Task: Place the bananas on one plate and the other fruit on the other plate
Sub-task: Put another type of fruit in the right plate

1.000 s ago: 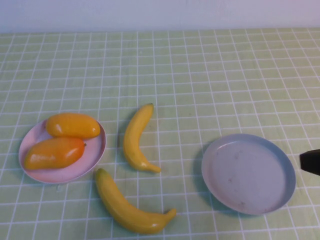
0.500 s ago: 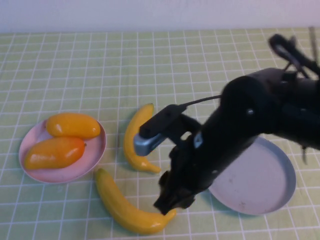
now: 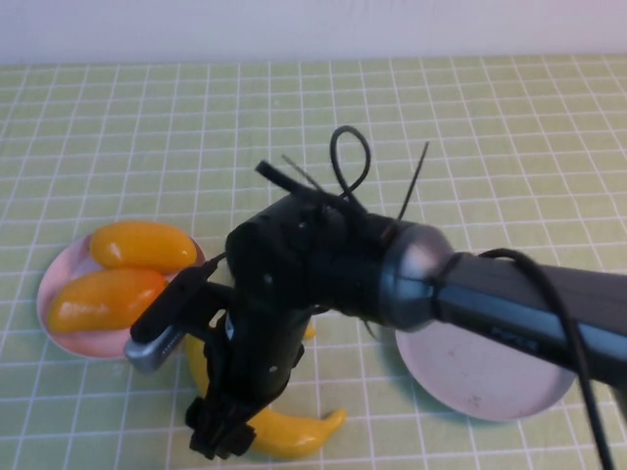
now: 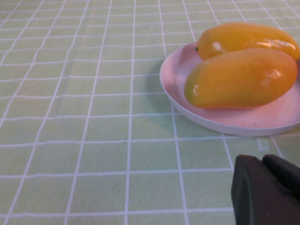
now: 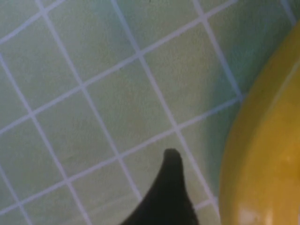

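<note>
My right gripper point(image 3: 219, 433) reaches across the table and is down at the larger banana point(image 3: 290, 432) near the front edge. It is open, with one finger point(image 5: 171, 161) just beside the banana point(image 5: 267, 154). The smaller banana is almost hidden behind the arm; only its tip point(image 3: 310, 332) shows. Two orange-yellow mangoes point(image 3: 143, 245) point(image 3: 102, 299) lie on the pink plate point(image 3: 51, 328) at the left. The grey-blue plate point(image 3: 485, 382) at the right holds nothing. My left gripper point(image 4: 263, 163) is shut and empty, low over the cloth near the pink plate point(image 4: 220, 124) and its mangoes point(image 4: 239, 84).
A green checked cloth point(image 3: 470, 147) covers the whole table. The right arm's dark body and cables point(image 3: 343, 255) span from the right edge over the middle, covering part of the grey-blue plate's far side.
The right arm has swung in from the right edge across the table. Its gripper has moved left along the larger banana and lower.
</note>
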Controlling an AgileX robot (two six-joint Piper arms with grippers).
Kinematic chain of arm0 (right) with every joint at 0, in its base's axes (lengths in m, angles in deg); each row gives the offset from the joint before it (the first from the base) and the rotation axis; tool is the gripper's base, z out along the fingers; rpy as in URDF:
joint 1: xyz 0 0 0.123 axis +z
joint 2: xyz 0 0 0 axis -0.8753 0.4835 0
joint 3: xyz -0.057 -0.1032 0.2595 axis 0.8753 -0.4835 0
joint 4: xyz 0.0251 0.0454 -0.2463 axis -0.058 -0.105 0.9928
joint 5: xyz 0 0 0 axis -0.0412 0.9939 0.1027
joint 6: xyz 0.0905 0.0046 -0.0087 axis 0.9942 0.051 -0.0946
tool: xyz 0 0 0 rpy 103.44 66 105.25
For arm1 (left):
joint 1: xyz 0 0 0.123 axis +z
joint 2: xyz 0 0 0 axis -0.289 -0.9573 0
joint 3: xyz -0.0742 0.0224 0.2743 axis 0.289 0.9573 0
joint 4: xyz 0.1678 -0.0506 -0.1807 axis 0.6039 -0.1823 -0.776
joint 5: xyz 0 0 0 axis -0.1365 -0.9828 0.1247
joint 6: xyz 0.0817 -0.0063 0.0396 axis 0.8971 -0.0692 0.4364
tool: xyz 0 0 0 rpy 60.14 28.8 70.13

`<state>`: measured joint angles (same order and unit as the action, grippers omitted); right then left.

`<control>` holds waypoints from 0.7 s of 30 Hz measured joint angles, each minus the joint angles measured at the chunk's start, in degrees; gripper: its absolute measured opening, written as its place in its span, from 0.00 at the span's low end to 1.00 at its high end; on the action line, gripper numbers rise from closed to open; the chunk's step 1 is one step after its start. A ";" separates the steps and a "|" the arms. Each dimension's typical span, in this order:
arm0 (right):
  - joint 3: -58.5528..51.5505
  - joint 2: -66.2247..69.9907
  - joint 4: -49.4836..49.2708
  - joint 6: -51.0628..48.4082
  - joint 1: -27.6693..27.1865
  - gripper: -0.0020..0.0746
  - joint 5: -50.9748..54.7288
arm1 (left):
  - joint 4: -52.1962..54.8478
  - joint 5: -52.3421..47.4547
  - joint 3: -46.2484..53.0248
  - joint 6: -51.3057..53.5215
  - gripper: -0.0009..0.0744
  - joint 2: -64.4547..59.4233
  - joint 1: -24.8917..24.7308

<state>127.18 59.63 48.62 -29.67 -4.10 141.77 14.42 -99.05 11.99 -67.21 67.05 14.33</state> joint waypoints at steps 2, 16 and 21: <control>1.39 1.88 0.61 0.00 0.22 0.76 0.00 | 0.00 0.00 0.00 0.00 0.02 0.00 0.00; 3.86 7.09 5.30 2.05 0.31 0.44 0.29 | 0.00 0.00 0.00 0.00 0.02 0.00 0.00; 3.63 2.63 6.68 9.62 0.17 0.44 2.05 | 0.00 0.00 0.00 0.00 0.02 0.00 0.00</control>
<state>130.81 62.26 55.30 -20.05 -3.92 143.82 14.42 -99.05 11.99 -67.21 67.05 14.33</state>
